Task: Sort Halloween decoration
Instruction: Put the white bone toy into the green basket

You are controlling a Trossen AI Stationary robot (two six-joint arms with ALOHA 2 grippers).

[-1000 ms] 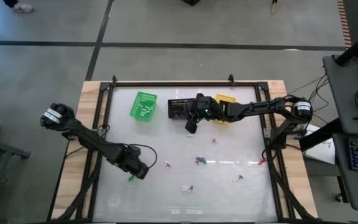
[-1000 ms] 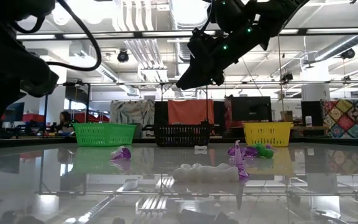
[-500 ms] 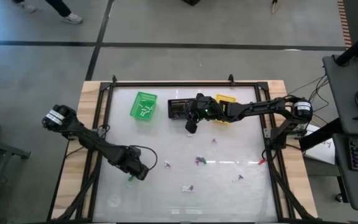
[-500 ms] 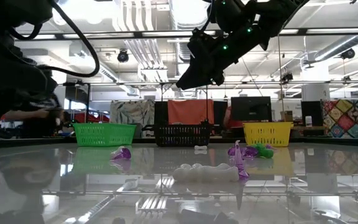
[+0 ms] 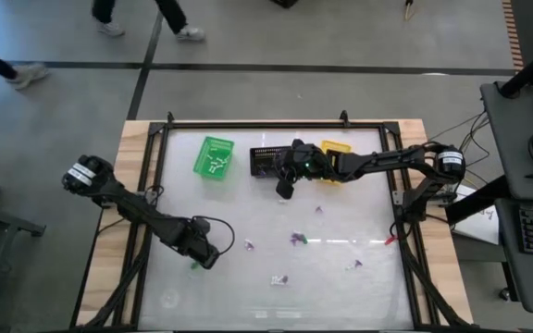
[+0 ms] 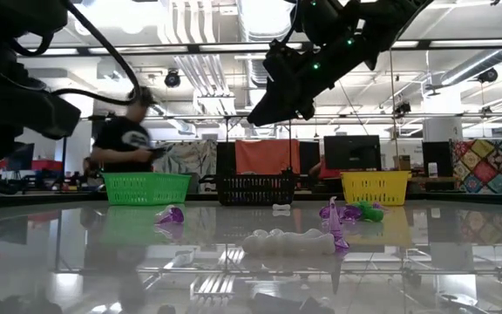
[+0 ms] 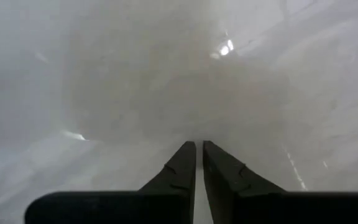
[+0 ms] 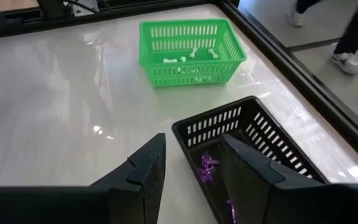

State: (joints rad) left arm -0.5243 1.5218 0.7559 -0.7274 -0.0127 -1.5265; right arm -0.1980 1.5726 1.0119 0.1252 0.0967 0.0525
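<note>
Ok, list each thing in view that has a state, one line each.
Left gripper: shut, low over the table.
Right gripper: open, empty, above the black basket's edge.
Green basket: upright, white trinkets inside.
Black basket: upright, purple trinkets inside.
Yellow basket: upright.

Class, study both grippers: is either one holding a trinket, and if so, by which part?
The right gripper is open with nothing between its fingers, above the black basket. The left gripper is nearly shut low over the table; it pinches nothing.
</note>
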